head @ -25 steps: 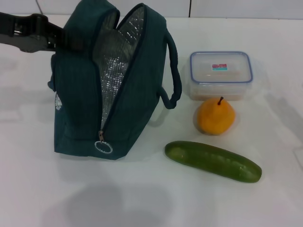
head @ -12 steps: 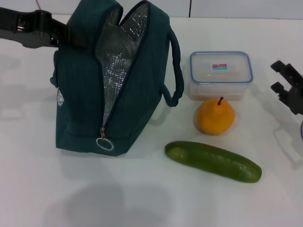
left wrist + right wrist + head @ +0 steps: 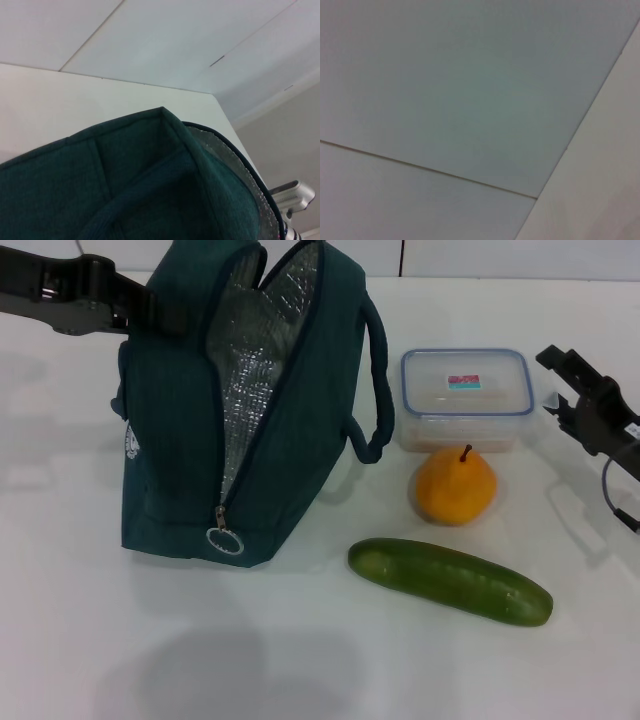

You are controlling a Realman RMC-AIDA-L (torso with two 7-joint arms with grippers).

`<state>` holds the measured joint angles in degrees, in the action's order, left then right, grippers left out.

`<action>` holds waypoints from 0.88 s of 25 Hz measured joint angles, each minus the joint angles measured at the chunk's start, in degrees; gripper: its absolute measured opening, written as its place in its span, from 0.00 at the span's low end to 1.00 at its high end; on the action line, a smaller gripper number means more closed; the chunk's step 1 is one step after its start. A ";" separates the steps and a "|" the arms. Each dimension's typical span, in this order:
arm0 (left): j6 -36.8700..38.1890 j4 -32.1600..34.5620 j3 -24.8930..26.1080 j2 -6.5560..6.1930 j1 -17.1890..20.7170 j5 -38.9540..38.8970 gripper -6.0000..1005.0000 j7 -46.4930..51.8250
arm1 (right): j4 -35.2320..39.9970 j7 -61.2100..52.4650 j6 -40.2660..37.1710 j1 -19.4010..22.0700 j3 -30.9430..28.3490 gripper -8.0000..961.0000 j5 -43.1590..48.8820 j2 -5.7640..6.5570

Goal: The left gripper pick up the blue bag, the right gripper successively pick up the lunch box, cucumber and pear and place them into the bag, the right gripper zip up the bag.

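Right gripper moved in, now beside lunch box.

A: Where's the blue bag?
B: Standing on the desk, left side. Top's open, facing us & up.

A: And the left gripper?
B: At the bag's top left corner, up off the desk, right against it.

A: What's right of the bag?
B: The lunch box, at the back. The pear sits just in front of it, nearly touching. The cucumber lies in front of the pear, closest to us, slanting, apart from the bag.

A: The right gripper?
B: Far right, just beside the lunch box, not touching it.
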<state>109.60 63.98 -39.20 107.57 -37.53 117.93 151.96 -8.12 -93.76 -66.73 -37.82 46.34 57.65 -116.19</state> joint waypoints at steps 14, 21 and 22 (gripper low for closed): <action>0.00 0.00 0.01 0.00 0.00 0.02 0.04 0.00 | -0.24 -0.02 3.21 -3.07 -0.29 0.81 1.22 0.00; 0.00 0.00 0.01 0.03 0.00 0.02 0.04 -0.40 | 0.36 -0.02 3.84 -3.54 -0.29 0.79 1.24 0.00; 0.00 0.00 0.00 0.05 0.00 0.02 0.04 -0.43 | 0.47 0.01 3.86 -3.54 -0.29 0.79 1.24 0.00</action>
<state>109.60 63.99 -39.20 107.62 -37.53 117.95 151.53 -7.65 -93.75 -62.87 -41.36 46.05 58.89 -116.19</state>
